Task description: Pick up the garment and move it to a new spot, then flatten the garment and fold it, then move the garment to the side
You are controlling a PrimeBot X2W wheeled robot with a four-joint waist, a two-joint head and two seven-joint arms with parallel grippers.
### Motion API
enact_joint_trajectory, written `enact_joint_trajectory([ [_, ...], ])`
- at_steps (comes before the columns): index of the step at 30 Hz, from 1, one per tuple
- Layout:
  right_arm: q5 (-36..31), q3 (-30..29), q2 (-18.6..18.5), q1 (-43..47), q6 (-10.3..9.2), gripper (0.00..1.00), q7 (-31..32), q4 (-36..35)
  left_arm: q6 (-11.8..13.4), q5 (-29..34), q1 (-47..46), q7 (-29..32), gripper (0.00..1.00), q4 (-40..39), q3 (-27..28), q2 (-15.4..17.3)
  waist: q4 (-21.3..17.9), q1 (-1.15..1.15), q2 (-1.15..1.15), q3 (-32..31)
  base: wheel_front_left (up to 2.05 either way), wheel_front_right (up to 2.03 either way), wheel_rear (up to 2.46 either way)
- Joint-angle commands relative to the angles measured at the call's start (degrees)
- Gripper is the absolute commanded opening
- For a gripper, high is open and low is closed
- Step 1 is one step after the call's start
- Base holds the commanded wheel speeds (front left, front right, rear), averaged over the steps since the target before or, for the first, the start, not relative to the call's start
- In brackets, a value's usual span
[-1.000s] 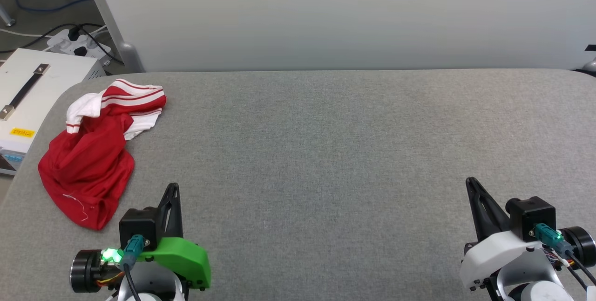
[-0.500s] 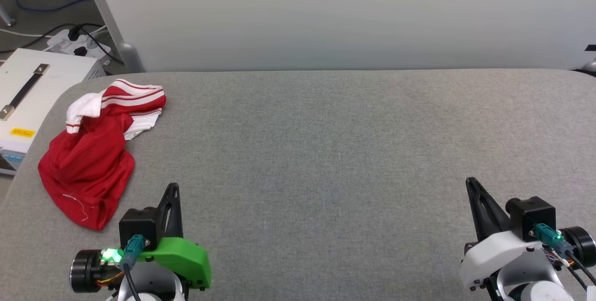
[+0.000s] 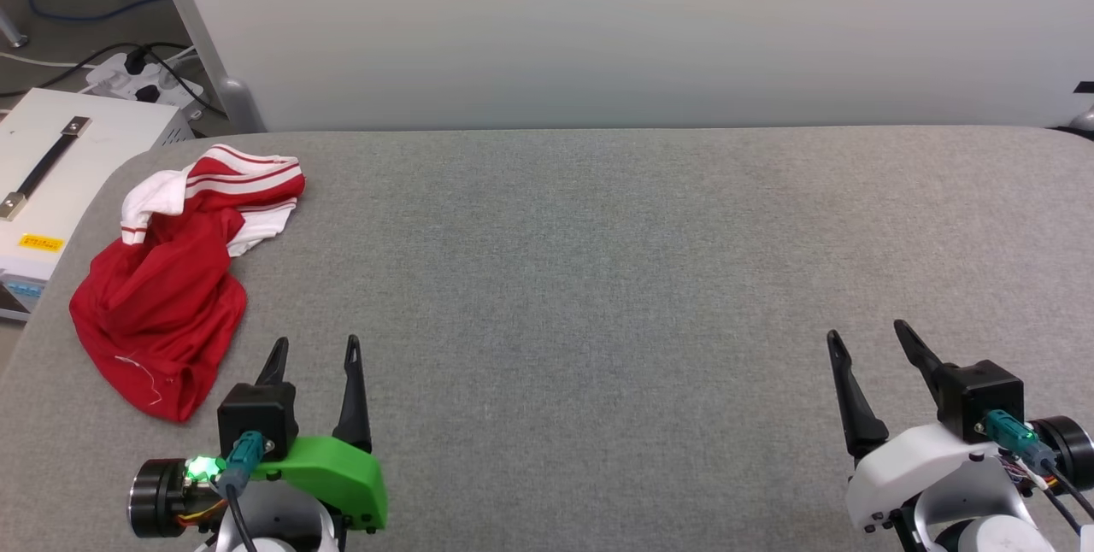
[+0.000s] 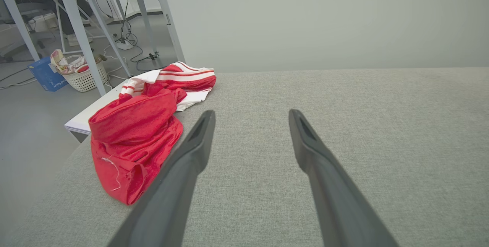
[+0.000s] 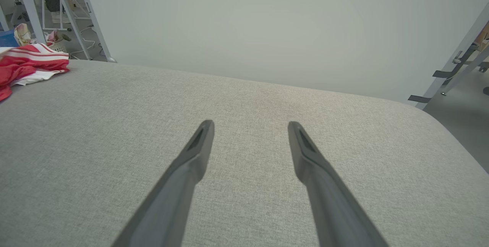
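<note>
At the table's far-left corner, head view: the garment [image 3: 162, 313] lies crumpled on the grey table [image 3: 598, 278], close to the rounded edge beside a white box [image 3: 51, 167].
Head view, long axis: runs from the striped white sleeve end at the far side to the red hem end nearest the robot, leaning slightly left; no print shows.
Head view, jaws: left gripper [image 3: 315, 343] spread wide and empty, just beside the hem end; right gripper [image 3: 865, 331] spread wide and empty, well apart from the cloth.
Head view, risk: a pull toward the left could probably slide the heap off the edge.
Left wrist view, garment: the garment [image 4: 133, 132] sits left of the left gripper [image 4: 251, 114], striped end farthest away, hem nearest.
Left wrist view, risk: the folds are stacked, so a pinch may catch one layer only and leave the rest trailing; a loose white thread at the hem could snag.
Right wrist view, garment: only the striped end of the garment [image 5: 26, 63] shows, at the far left.
Right wrist view, risk: the right gripper [image 5: 250, 123], fingers parted over bare table, would likely need a long reach.
</note>
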Motion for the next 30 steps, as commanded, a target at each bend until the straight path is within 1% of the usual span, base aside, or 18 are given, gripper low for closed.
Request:
enact_joint_trajectory([
  [1, 0.6, -0.3, 0.0, 0.0, 0.00, 1.00, -0.6, -0.2, 0.4, -0.6, -0.1, -0.7, 1.00, -0.1, 0.1, 0.0, 0.0, 0.00, 0.00, 0.0, 0.00, 0.00, 0.00],
  [30, 6.8, -1.9, 0.0, 1.0, -0.02, 1.00, -4.5, -2.1, 0.8, -3.1, -0.2, -4.6, 1.00, -0.5, -0.3, -0.1, 0.1, 0.00, 0.00, 0.3, 0.00, 0.00, 0.00],
])
